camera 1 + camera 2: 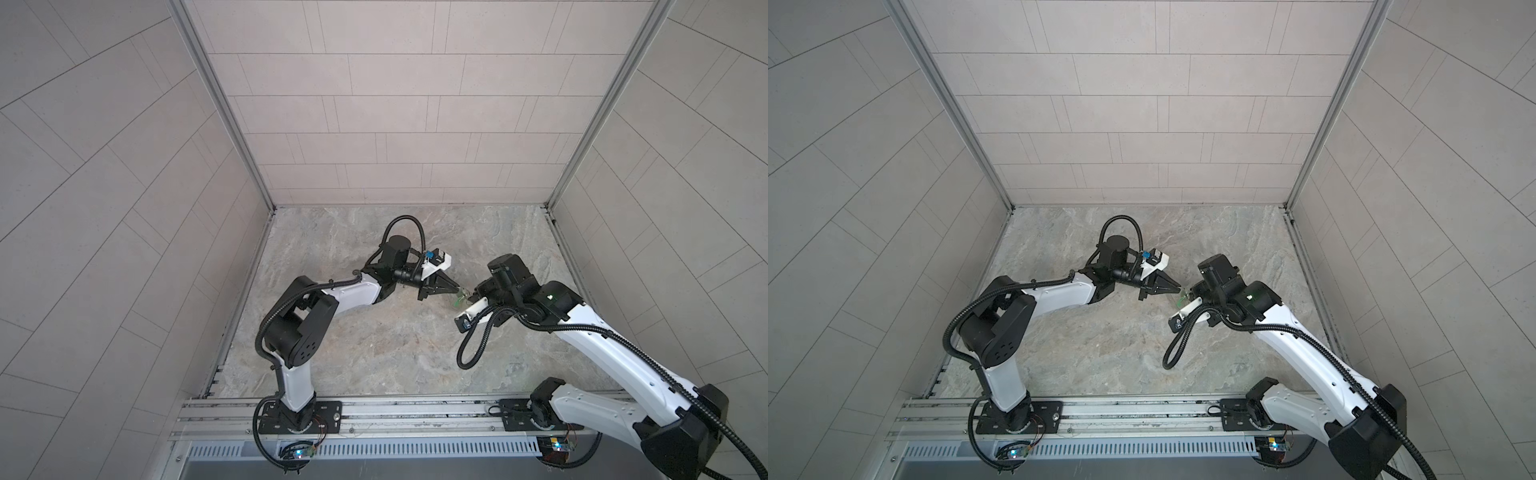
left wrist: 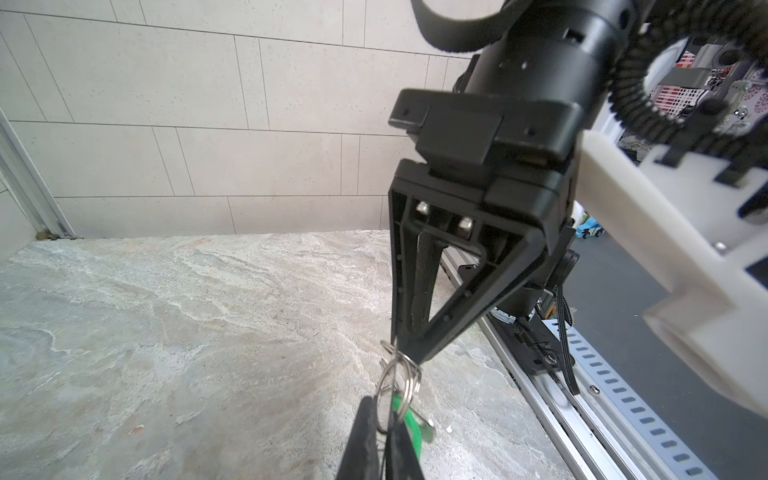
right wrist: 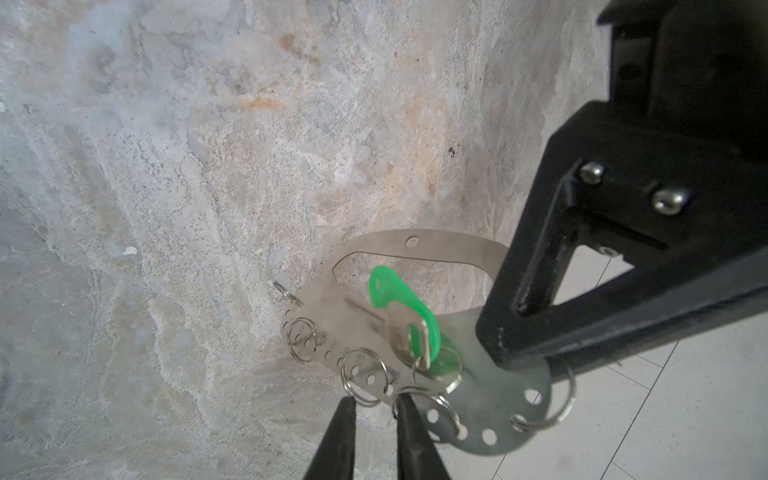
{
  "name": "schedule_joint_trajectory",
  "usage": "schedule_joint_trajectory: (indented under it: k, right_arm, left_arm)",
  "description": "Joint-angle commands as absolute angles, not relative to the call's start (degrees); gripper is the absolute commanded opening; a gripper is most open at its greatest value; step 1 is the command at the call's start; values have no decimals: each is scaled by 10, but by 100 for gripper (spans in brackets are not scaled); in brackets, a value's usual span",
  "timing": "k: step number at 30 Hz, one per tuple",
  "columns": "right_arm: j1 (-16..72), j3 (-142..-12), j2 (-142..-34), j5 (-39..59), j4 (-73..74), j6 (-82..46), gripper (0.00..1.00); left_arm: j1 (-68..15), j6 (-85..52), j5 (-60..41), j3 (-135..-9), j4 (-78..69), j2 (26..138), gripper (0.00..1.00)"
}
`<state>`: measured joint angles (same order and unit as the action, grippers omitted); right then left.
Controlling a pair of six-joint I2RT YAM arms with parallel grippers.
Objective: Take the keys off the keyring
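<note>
The left tool (image 3: 511,357) is clamped fully shut on a rounded, perforated end of the keyring (image 3: 332,311). By this grip the keyring is held clear of the table (image 1: 374,332), a little right of the table's middle and about midway between its near and far edges.

The keyring is judged to be thin, stiff sheet metal. It is light but smooth, so a pinch at one end may let it pivot or slip when it is pulled against.

A green-headed key (image 3: 399,299) is hung on one of the wire loops (image 3: 459,370) along the perforated edge, its head reaching over the plate's slot. The key is judged small, light and rigid. Its plastic head should give more friction than the short metal blade, and is best taken by its flat faces. The loops look like springy split rings, so the key would have to be wound along the coil rather than pulled straight off.

The right tool (image 3: 375,401) is set at that same edge with its jaws a narrow way apart and a bare loop (image 3: 343,374) at the tips. Whether that loop is pinched cannot be told.
</note>
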<state>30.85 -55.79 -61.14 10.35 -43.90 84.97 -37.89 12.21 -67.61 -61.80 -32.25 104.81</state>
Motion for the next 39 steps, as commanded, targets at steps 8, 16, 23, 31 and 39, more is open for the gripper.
schedule_joint_trajectory:
  k: [8,16,23,31,39]
  right_arm:
    - [313,-551,-604,94,-363,801,21]
    - [312,-570,-613,100,-386,745,9]
    - [312,-571,-600,101,-398,736,1]
    - [305,-588,-581,107,-450,695,17]
    - [306,-508,-509,93,-369,663,34]
  left_arm:
    - [-385,108,-694,-630,-369,1053,0]
    - [-383,104,-693,-627,-374,1053,0]
    - [-382,106,-692,-625,-374,1053,0]
    - [-381,100,-690,-626,-376,1053,0]
    - [-375,44,-692,-620,-440,1060,0]
